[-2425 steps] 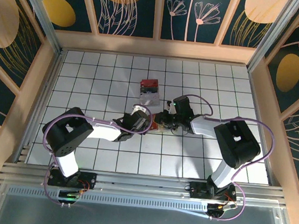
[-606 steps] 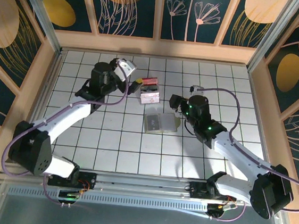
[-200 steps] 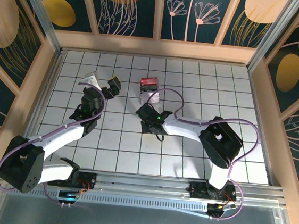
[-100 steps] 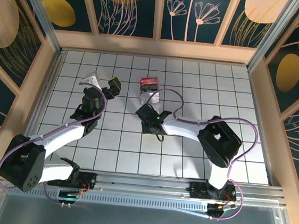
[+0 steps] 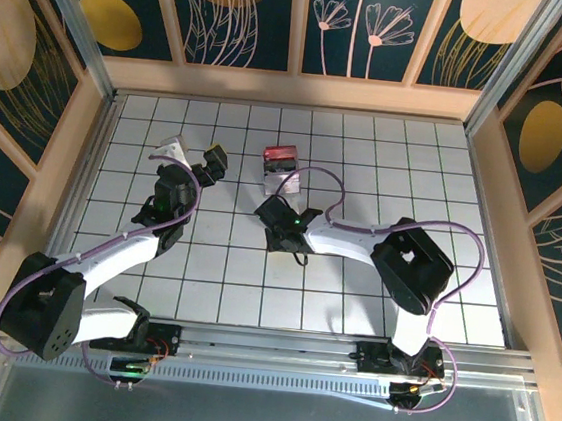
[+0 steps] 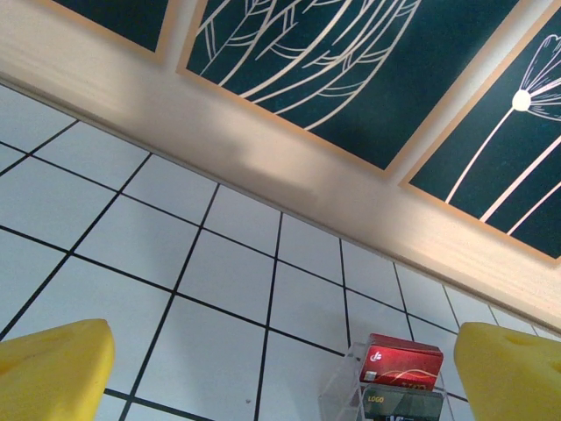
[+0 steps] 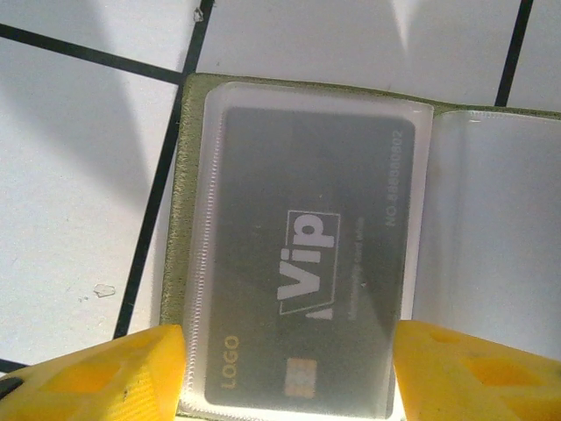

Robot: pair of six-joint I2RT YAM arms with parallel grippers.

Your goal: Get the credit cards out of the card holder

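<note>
Credit card marked VIP (image 7: 307, 263) sits in the clear sleeve of the open card holder (image 7: 173, 219) on the tiles, thin, stiff, probably slick, so pinch one edge with your right gripper (image 7: 289, 377), parted and empty astride it.

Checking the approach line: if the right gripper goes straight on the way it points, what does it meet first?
Likely the card holder, lying open, right where the dark VIP card sits under clear plastic. The right gripper points down at it, fingers apart on either side. Its height above the holder is unclear.
</note>
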